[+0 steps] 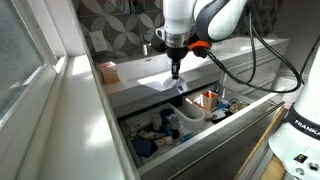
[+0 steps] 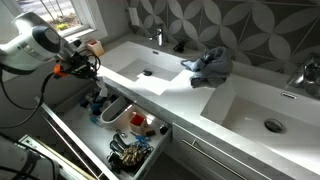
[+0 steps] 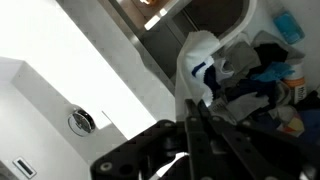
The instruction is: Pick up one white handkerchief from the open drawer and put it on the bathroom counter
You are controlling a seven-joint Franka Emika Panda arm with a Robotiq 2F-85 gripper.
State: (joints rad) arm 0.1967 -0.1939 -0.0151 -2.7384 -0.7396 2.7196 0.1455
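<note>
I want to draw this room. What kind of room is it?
Most likely a bathroom: a long pale counter with sunken basins, chrome faucets, and patterned wall tiles behind.

The arm (image 1: 215, 18) comes in from the top of an exterior view. Its white links bend at a dark joint, and the wrist (image 1: 176, 38), ringed in orange, points steeply down. The gripper (image 1: 176, 72) hangs at a slant below the wrist. In the wrist view the dark fingers (image 3: 190, 128) are drawn together with no gap showing between them. At their tips they pinch a fold of the white handkerchief (image 3: 200, 55), which trails away beyond them.
</note>
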